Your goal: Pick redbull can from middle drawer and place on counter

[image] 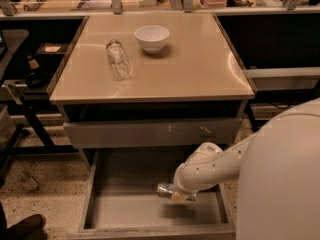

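The redbull can (165, 189), small and silvery, lies on its side in my gripper (180, 195), its end sticking out to the left. The gripper is shut on the can and holds it a little above the floor of the open middle drawer (125, 209), right of the drawer's centre; a shadow falls on the floor below it. My white arm (210, 166) reaches in from the lower right. The beige counter (195, 69) lies above and behind the drawer.
A clear bottle (119, 59) lies on its side on the counter's left part. A white bowl (151, 38) stands at the counter's back. A shut grey drawer front with white scratches (150, 132) sits just above the open drawer. My white body (280, 184) fills the lower right.
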`<control>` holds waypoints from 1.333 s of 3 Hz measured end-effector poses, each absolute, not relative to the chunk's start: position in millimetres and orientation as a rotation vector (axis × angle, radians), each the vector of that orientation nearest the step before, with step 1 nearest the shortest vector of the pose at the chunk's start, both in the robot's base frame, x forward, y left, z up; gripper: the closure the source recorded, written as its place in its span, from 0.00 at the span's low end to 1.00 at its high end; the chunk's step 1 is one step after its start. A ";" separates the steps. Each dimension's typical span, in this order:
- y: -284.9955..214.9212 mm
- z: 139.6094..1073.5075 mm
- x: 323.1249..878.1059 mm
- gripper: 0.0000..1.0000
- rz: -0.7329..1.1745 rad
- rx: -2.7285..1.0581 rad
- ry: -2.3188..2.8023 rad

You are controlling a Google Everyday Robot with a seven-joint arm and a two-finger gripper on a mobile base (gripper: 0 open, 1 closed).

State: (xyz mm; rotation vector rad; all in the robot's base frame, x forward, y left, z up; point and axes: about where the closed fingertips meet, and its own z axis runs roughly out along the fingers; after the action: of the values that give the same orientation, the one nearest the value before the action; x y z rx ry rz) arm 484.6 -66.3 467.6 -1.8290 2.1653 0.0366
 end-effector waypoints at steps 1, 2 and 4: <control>-75.2 493.7 486.7 1.00 -0.009 -1.805 2.157; -80.0 512.1 485.8 1.00 -0.017 -1.776 2.120; -84.6 520.0 486.0 1.00 -0.021 -1.790 2.057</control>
State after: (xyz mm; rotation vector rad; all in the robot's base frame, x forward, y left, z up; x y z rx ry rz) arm 486.0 -84.6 520.0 -1.7895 2.0569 -0.0212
